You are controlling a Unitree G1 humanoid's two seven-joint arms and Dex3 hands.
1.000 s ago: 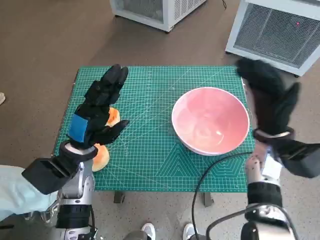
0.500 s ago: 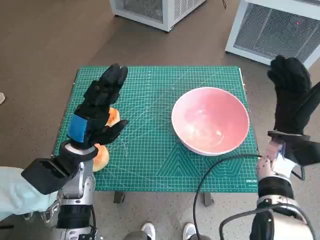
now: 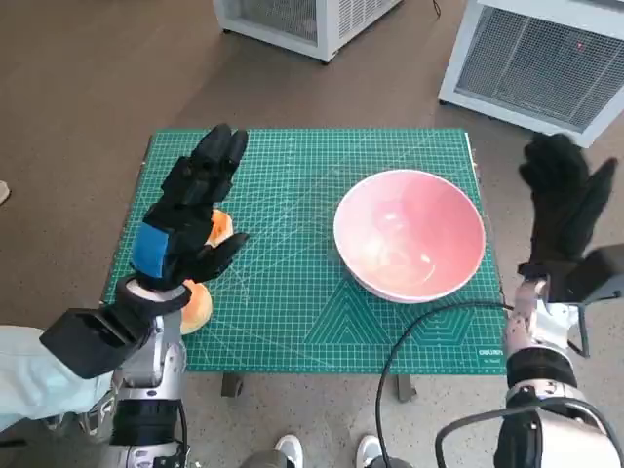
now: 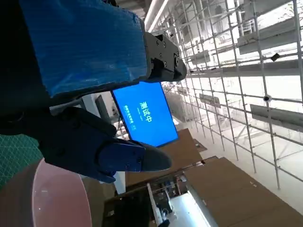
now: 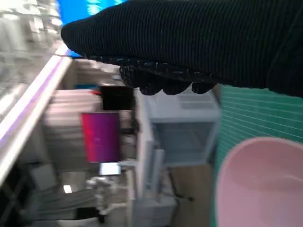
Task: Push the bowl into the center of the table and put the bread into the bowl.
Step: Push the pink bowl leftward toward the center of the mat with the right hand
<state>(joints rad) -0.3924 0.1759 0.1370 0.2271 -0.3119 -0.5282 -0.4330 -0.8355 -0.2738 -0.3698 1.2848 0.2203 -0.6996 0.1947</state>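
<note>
Covering the small table is a green cutting mat (image 3: 292, 292) printed with a white grid, and round it lies brown floor, with two white slatted units, one (image 3: 302, 19) beyond the far edge and one (image 3: 536, 58) past the far right corner. The left wrist view also shows a blue screen (image 4: 144, 113) and metal racking behind it.

One pink bowl (image 3: 409, 234) sits on the mat, close to the right edge and about midway between the near and far edges; nothing lies in it. Its rim shows in both wrist views too. Two pieces of orange bread lie near the left edge: one piece (image 3: 221, 227) peeks out from beside the left hand, the other (image 3: 197, 307) lies nearer the front left corner, both partly hidden by that hand.

The left hand (image 3: 185, 229) hovers above the bread, blue-taped back up, fingers stretched toward the far edge and spread, thumb out to the side, holding nothing. The right hand (image 3: 564, 210) is raised beyond the right edge of the table, well apart from the bowl, fingers pointing away and spread, also holding nothing
</note>
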